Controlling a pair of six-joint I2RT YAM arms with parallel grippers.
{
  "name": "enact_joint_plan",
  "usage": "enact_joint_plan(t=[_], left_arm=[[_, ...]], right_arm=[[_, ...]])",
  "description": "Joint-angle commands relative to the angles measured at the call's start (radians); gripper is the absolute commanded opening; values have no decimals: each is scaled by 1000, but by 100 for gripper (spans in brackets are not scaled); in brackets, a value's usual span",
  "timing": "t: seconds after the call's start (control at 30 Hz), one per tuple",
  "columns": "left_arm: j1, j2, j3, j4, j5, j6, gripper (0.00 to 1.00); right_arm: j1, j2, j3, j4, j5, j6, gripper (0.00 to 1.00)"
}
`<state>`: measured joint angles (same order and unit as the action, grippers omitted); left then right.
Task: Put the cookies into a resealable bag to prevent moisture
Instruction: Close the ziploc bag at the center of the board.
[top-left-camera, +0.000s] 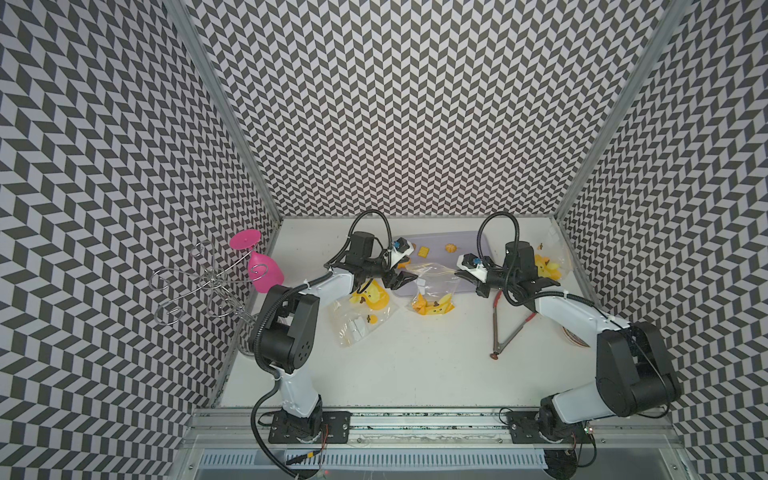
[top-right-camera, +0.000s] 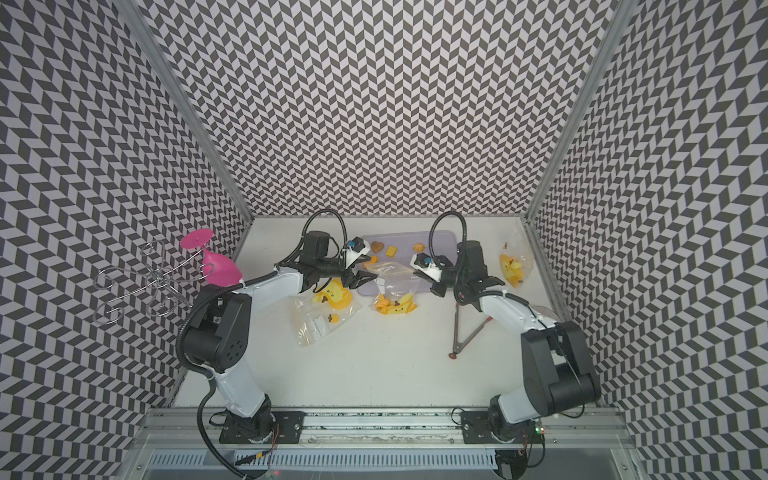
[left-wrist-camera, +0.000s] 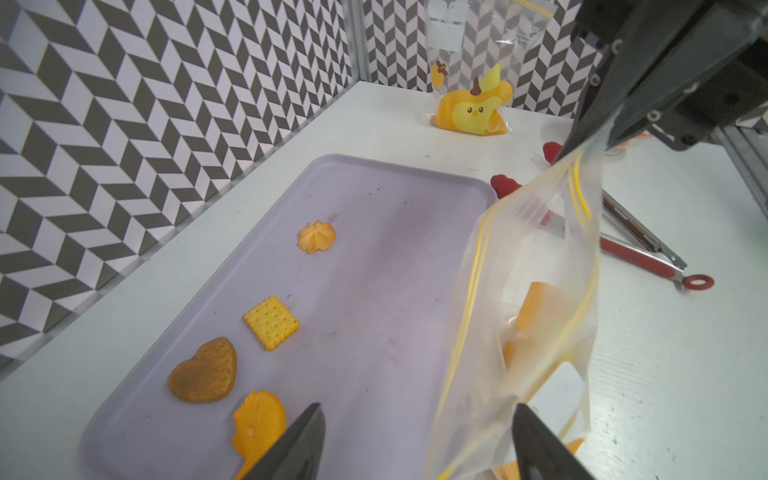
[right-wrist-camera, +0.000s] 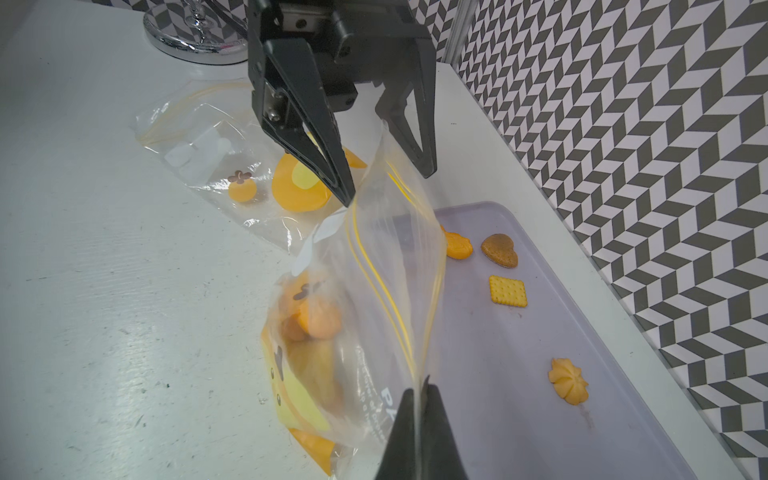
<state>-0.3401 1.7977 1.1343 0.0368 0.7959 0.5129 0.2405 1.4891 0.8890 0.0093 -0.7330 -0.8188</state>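
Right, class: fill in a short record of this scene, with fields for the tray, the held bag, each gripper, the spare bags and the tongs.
tray: holds a heart, a square, a swirl and an orange cookie
bag: hangs from its rim, mouth open, more cookies inside
right gripper: shut on the bag's rim
left gripper: open, the bag's other rim between its fingers
spare bags: flat bag on the table; upright bag at the table's edge
tongs: on the table, untouched

Clear yellow-zip plastic bag (top-right-camera: 394, 286) upright between left hand (top-right-camera: 368, 277) and right hand (top-right-camera: 432, 286), overlapping lilac rectangular tray (top-right-camera: 442, 243) with loose cookies (top-right-camera: 390, 250).
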Motion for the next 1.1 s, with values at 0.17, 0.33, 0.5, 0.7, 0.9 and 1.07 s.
enact_joint_plan(t=[0.17, 0.33, 0.5, 0.7, 0.9, 1.07], left_arm=[[1, 0, 6, -28, 52, 36, 58], [12, -9, 2, -25, 51, 29, 45], [24, -12, 10, -17, 74, 15, 28], [30, -14, 11, -24, 65, 6, 2], [44, -110, 24, -23, -26, -58, 0], [44, -245, 22, -52, -137, -119, 0]], right_arm=[[-2, -7, 10, 31, -18, -9, 0], [-2, -7, 9, 30, -3, -11, 0], [-2, -7, 11, 28, 5, -10, 0], [-2, -28, 0, 61, 19, 34, 0], [1, -96, -30, 122, 52, 122, 0], [33, -178, -29, 73, 142, 238, 0]])
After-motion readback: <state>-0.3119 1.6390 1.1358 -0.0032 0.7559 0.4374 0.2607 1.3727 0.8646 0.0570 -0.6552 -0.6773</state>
